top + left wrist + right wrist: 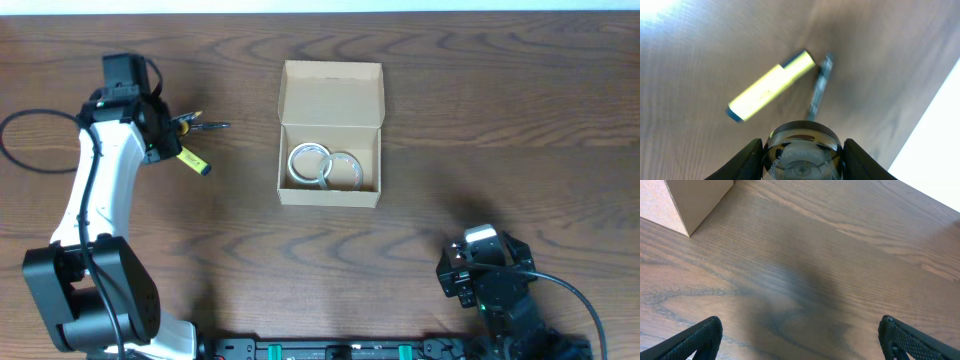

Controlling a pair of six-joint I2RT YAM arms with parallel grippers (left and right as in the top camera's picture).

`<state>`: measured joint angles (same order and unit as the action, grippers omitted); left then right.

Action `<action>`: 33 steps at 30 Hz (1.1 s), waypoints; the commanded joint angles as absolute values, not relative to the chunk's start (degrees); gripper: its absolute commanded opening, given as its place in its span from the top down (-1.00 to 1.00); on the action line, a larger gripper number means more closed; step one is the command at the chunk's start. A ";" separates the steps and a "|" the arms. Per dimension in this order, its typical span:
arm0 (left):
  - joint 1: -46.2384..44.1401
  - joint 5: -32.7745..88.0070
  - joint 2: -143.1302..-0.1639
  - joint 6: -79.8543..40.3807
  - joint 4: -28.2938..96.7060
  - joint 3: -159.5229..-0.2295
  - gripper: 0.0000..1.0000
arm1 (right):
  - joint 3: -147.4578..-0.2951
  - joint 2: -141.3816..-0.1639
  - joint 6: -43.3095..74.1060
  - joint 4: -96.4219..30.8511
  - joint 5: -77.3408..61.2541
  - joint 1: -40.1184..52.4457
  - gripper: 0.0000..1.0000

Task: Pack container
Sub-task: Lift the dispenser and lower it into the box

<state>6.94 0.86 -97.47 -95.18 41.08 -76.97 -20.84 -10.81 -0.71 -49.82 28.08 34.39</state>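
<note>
Since the container [332,90] sits open mid-table with two tape rolls [310,148] already inside, we judge the step in hand is bringing over a third. Our left gripper [802,159], at the box's 9 o'clock, is clenched on a clear roll [801,140] above a yellow highlighter [771,86] and what looks like a dark pen [819,92]. We should lift clear, travel toward 3 o'clock, and let go low inside the walls. Our right gripper [800,340], at 5 o'clock, hangs spread and empty.
</note>
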 commanded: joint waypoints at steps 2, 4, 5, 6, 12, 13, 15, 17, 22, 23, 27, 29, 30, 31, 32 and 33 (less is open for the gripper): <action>3.20 -0.14 -96.20 -89.47 41.34 -80.79 0.32 | -20.71 -10.44 -1.37 -49.74 28.62 34.04 -0.98; 1.06 -0.12 -96.20 -87.99 41.34 -82.08 0.32 | -20.71 -10.44 -1.34 -49.74 28.62 34.04 -0.98; -0.05 -0.12 -96.20 -87.26 41.34 -82.59 0.31 | -20.71 -10.44 -1.34 -49.74 28.62 34.04 -0.99; -0.86 -0.12 -96.20 -87.07 41.34 -82.89 0.31 | -20.71 -10.44 -1.37 -49.74 28.62 34.04 -0.99; -8.25 1.08 -96.18 -86.11 41.34 -84.79 0.31 | -20.71 -10.46 -1.37 -49.74 28.62 34.04 -0.98; -9.45 1.26 -96.20 -86.11 41.32 -85.12 0.32 | -20.71 -10.44 -1.34 -49.74 28.62 34.04 -0.99; -11.49 1.80 -96.20 -86.08 41.34 -85.58 0.31 | -20.71 -10.44 -1.37 -49.74 28.62 34.04 -0.98; -13.54 2.52 -96.20 -85.86 41.34 -85.95 0.31 | -20.71 -10.46 -1.34 -49.74 28.62 34.04 -0.99; -19.00 4.29 -96.20 -85.67 41.32 -86.37 0.31 | -20.71 -10.44 -1.34 -49.74 28.62 34.04 -0.99; -20.27 4.71 -96.20 -85.60 41.45 -86.37 0.32 | -20.71 -10.44 -1.34 -49.74 28.62 34.04 -0.99; -24.03 5.21 -96.25 -85.23 42.96 -86.37 0.32 | -20.71 -10.44 -1.34 -49.74 28.62 34.04 -0.98; -25.69 5.30 -96.44 -85.23 44.64 -86.37 0.32 | -20.71 -10.44 -1.37 -49.74 28.62 34.04 -0.99; -26.37 5.63 -96.73 -85.23 45.84 -86.37 0.32 | -20.71 -10.44 -1.34 -49.74 28.62 34.04 -0.98; -26.72 5.82 -97.08 -85.23 46.72 -86.37 0.32 | -20.71 -10.44 -1.34 -49.74 28.62 34.04 -0.98; -27.24 6.04 -97.69 -85.25 48.07 -86.37 0.33 | -20.71 -10.44 -1.37 -49.74 28.62 34.04 -0.98; -27.92 6.24 -98.35 -85.25 49.21 -86.37 0.33 | -20.71 -10.44 -1.34 -49.74 28.62 34.04 -0.99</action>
<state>-27.29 5.87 -97.47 -86.28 48.07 -84.90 -20.84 -10.81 -0.71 -49.84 28.08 34.39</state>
